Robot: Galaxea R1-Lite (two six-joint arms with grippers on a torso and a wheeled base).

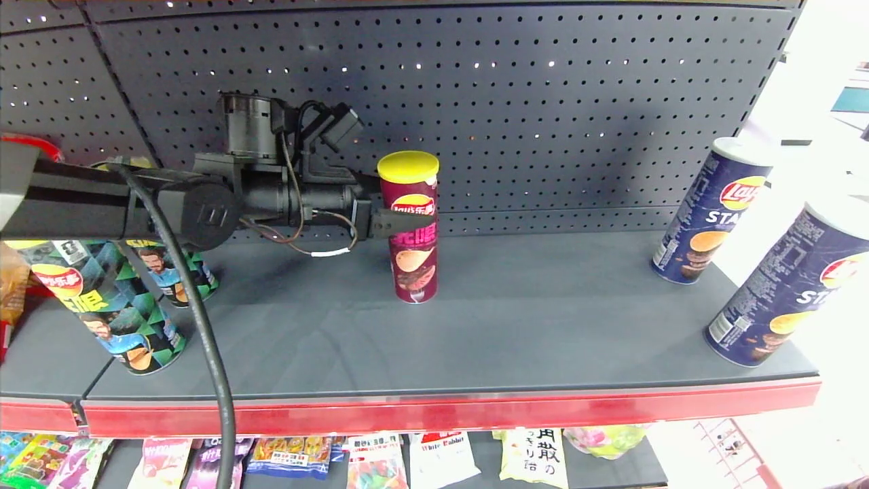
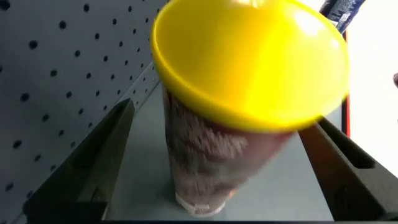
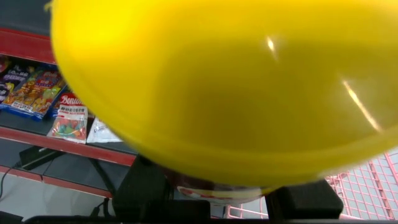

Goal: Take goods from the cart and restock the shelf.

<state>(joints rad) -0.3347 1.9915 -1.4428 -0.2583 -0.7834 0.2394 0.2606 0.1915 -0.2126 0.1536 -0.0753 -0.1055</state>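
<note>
On the shelf [image 1: 543, 319], the red can [image 1: 414, 272] stands upright between the left gripper's [image 1: 415, 221] spread fingers, seemingly placed for release. The right gripper [image 3: 217, 199] clamps another can [image 3: 217, 81], ready for restocking.

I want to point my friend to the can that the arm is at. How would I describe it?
Find the grey shelf with the red front edge. Near its middle one can stands upright, between the arm's fingers. It alone is dark red with a yellow lid; its neighbours are blue cans on the right, green cans on the left.
</note>
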